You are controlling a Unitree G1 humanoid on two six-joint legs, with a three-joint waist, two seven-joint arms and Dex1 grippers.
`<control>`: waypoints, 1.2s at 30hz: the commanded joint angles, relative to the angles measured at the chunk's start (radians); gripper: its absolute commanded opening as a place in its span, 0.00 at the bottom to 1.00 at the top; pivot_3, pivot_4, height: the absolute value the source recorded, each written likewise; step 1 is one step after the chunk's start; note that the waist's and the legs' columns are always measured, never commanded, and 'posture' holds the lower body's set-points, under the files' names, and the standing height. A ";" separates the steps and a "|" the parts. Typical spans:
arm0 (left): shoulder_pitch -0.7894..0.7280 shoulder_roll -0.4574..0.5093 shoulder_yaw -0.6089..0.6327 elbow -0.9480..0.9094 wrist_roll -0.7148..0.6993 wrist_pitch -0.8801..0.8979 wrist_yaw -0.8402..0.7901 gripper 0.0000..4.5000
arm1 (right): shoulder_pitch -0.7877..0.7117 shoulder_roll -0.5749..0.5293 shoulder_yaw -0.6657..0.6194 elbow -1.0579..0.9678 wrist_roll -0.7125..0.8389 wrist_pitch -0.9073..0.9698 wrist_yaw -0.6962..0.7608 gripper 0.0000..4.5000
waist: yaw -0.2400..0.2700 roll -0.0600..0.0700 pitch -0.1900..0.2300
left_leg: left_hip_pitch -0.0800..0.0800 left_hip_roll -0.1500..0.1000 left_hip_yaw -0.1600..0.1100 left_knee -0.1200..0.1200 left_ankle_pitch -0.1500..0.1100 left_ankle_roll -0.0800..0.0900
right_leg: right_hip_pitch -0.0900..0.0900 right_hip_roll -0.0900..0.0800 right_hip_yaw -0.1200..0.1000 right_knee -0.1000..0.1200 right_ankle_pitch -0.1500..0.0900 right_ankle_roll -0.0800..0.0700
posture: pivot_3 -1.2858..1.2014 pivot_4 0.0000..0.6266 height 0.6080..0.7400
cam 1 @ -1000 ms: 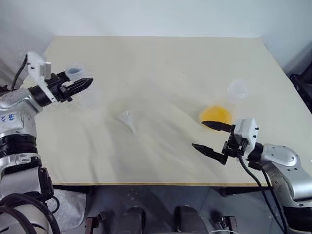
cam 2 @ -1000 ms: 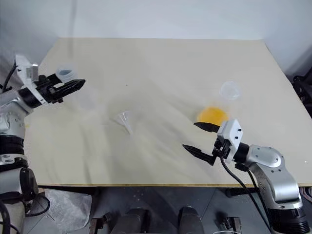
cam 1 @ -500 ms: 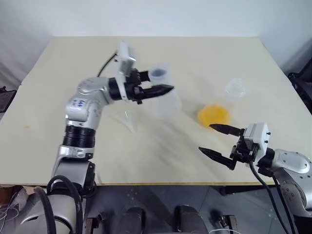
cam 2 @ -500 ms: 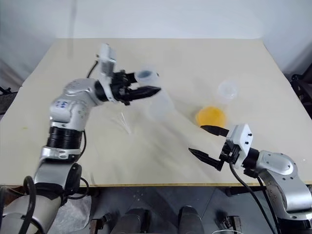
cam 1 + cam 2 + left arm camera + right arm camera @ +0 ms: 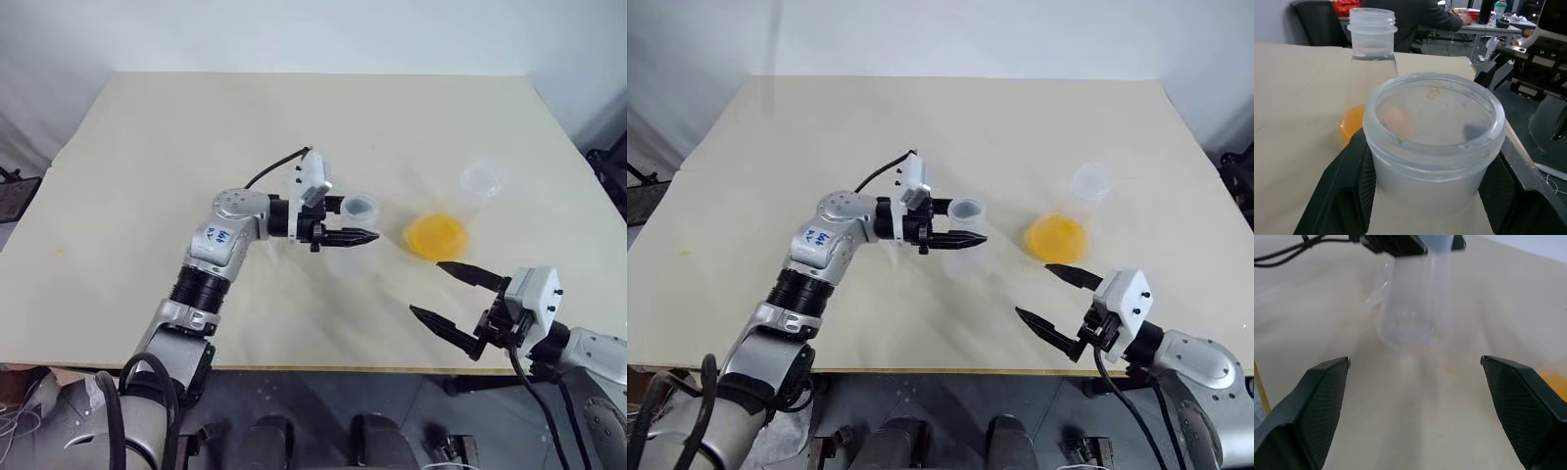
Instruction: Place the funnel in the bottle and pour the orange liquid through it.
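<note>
My left gripper (image 5: 353, 221) is shut on the wide neck of the bottle (image 5: 360, 207), a small clear flask held upright over the middle of the table. I cannot tell whether its base touches the table. In the left wrist view the bottle (image 5: 1432, 132) sits between the two black fingers. Just right of it stands a larger clear flask (image 5: 479, 179) with the orange liquid (image 5: 436, 235) in its base. The funnel (image 5: 1377, 291) shows faintly beside the bottle in the right wrist view. My right gripper (image 5: 425, 288) hangs open and empty near the front edge.
The beige table (image 5: 147, 147) has bare room on its left and far sides. Its front edge lies just under my right gripper. Beyond the table's right side a person (image 5: 1415, 14) sits at a desk among chairs.
My left arm has swung from the table's left side to the middle, carrying the bottle up next to the flask of orange liquid. The right gripper drew back slightly, still open.
</note>
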 commanded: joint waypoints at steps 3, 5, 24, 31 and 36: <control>-0.001 -0.015 -0.011 0.009 0.024 -0.031 -0.007 0.54 | 0.001 0.004 -0.027 -0.034 0.005 -0.015 -0.021 1.00 | 0.001 0.000 0.000 | 0.000 -0.001 0.000 0.000 0.000 0.000 | 0.000 0.000 0.000 0.000 0.000 0.000 | 0.52 0.24 1.00; 0.001 -0.015 -0.014 0.016 0.031 -0.036 -0.012 0.54 | 0.000 0.004 -0.025 -0.033 0.003 -0.017 -0.025 1.00 | 0.001 0.000 0.000 | 0.000 -0.002 0.000 0.000 0.000 0.000 | 0.000 0.000 0.000 0.000 0.000 0.000 | 0.52 0.24 1.00; 0.030 0.040 0.000 -0.074 0.029 0.031 -0.042 0.99 | -0.073 -0.025 -0.025 0.027 0.005 -0.014 0.002 1.00 | 0.000 0.000 0.000 | 0.000 -0.001 0.000 0.000 0.000 0.000 | 0.000 0.000 0.000 0.000 0.000 0.000 | 0.52 0.24 1.00; 0.070 0.120 0.020 -0.167 -0.008 0.120 -0.078 0.99 | -0.123 -0.053 -0.025 0.076 0.003 -0.014 0.036 1.00 | -0.001 0.000 0.000 | 0.000 0.000 0.000 0.001 0.000 0.000 | 0.000 0.000 0.000 0.000 0.000 0.000 | 0.52 0.24 1.00; 0.097 0.184 0.043 -0.215 -0.016 0.153 -0.086 0.99 | -0.149 -0.075 -0.027 0.097 0.010 -0.005 0.060 1.00 | -0.001 0.000 0.000 | 0.000 0.000 0.000 0.001 0.000 0.000 | 0.000 0.000 0.000 0.000 0.000 0.000 | 0.52 0.24 1.00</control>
